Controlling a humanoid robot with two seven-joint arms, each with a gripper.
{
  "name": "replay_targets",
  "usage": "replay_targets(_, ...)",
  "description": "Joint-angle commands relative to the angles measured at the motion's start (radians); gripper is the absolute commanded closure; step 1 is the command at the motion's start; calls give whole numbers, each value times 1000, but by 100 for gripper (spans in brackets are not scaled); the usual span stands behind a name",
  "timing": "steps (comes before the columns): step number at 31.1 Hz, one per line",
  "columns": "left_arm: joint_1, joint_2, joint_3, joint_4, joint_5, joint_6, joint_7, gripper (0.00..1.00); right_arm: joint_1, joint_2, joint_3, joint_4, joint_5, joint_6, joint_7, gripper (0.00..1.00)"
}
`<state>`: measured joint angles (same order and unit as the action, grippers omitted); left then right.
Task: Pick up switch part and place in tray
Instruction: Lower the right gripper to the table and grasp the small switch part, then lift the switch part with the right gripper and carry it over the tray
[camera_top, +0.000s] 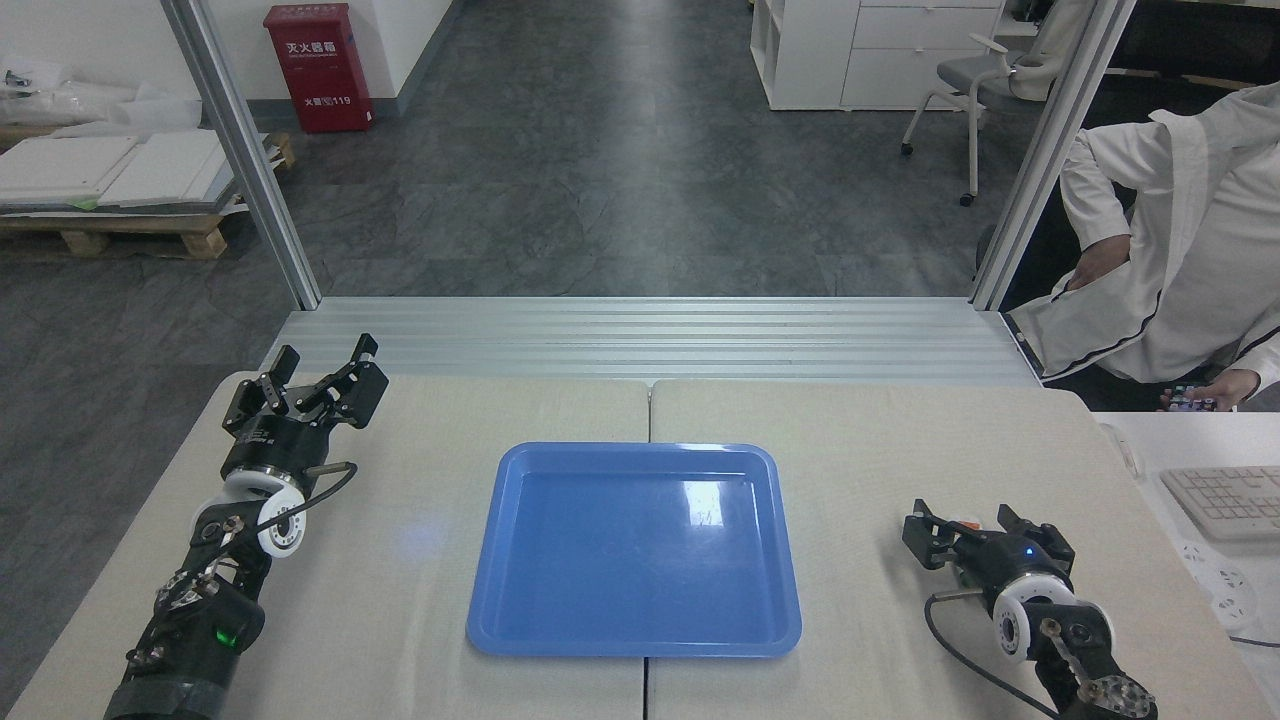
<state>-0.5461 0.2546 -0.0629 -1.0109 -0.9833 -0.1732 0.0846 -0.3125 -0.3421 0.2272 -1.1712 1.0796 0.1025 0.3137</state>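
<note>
My right gripper (978, 538) hangs low near the front right corner of the table (880, 440), fingers spread wide so they can straddle the switch part (966, 527). Only a sliver of its orange shows between them; the rest is hidden behind my wrist, so I can't tell if anything touches. The tray (520, 480) sits mid-table, empty, ready. My left gripper (318, 378) rests open at the back left corner.

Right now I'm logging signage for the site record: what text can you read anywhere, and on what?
"119": white digits low on the red box at the far wall.
White characters on its upper front: too blurred to read.
Keyboard keys, right edge: too small to read.
Tray, both arms: no readable text.
</note>
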Motion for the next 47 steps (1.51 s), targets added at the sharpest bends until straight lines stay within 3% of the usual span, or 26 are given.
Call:
replay_targets(1,0,0,0,0,0,0,0,0,6,-2,20,1,17,34,2,4)
replay_targets(6,0,0,0,0,0,0,0,0,-2,-3,17,15,86,36,2,7)
replay_targets(26,0,0,0,0,0,1,0,0,15,-3,50,50,85,75,4,8)
replay_targets(28,0,0,0,0,0,0,0,0,15,-5,53,51,83,71,16,19)
replay_targets(30,0,0,0,0,0,0,0,0,16,-3,55,51,88,74,50,46)
replay_targets(31,0,0,0,0,0,0,0,0,16,-2,55,51,88,75,56,54)
replay_targets(35,0,0,0,0,0,0,0,0,15,0,54,50,88,77,56,78)
replay_targets(42,0,0,0,0,0,0,0,0,-11,0,29,21,76,98,1,85)
replay_targets(47,0,0,0,0,0,0,0,0,-49,43,20,-149,37,10,-124,84)
